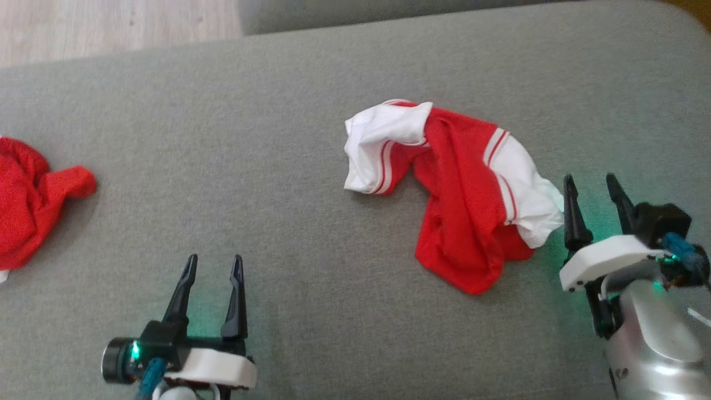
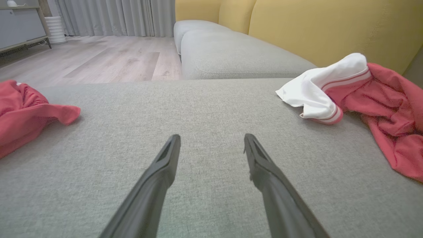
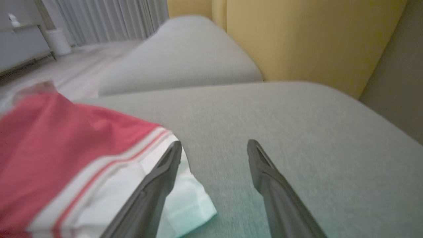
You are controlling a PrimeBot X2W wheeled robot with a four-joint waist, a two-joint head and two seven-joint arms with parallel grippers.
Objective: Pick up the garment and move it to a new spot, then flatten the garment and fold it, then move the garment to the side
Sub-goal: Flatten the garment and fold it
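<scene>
- We see the garment, red with white striped sleeves, lying crumpled on the grey cushion, right of the middle.
- One white sleeve is bunched at its far left end. The other trails off its right side, and the red body runs in folds down to a rounded near edge.
- The right gripper stands at the near right, just beside that right sleeve, with its fingers pointing far.
- Its jaws are spread wide and hold nothing, with bare cushion showing between them.
- In the right wrist view, the finger nearer the garment overlaps the sleeve's white hem. We cannot tell whether it touches the cloth.
- The left gripper is at the near left, over bare cushion and well apart from the garment.
- Its jaws also stand wide apart, with nothing in them.
- A red cloth lies heaped at the left edge of the cushion, well apart from the garment and from both grippers.
- Past the cushion's far edge, at the far left, we see a pale wood floor.
- In the left wrist view, a yellow backrest rises behind the garment.
- In that same view, a grey curtain hangs at the far side of the floor.
</scene>
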